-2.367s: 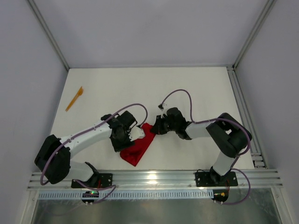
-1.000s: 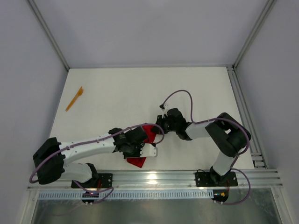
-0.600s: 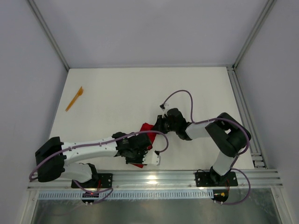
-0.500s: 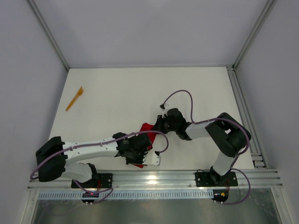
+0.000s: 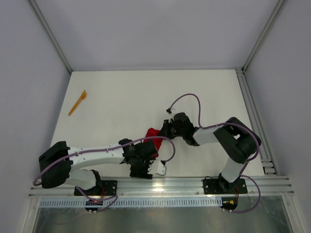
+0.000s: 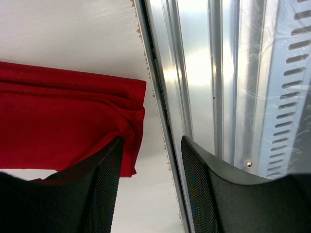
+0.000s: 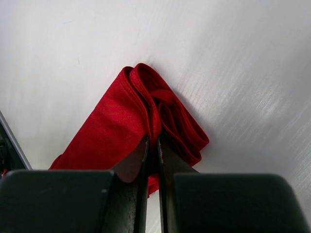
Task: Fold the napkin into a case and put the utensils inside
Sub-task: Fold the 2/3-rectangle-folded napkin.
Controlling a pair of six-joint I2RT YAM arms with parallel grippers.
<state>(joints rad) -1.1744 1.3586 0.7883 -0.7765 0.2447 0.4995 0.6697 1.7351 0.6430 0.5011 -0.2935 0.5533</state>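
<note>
Napkin folded to a strip, utensil not yet in!
The napkin [image 5: 152,138] lies as a narrow folded band at the table's [image 5: 121,92] 6 o'clock, and the folding looks unfinished to me. The right gripper [image 7: 152,145] pinches its far end. The left gripper [image 6: 151,160] has jaws apart and empty beside the near corner, at the rail [image 6: 194,73]. One orange utensil [image 5: 77,102] waits at 10 o'clock, well apart.

Napkin [image 5: 151,132] mostly hidden under left arm [image 5: 97,154]; utensil [image 5: 77,102] type unclear.
</note>
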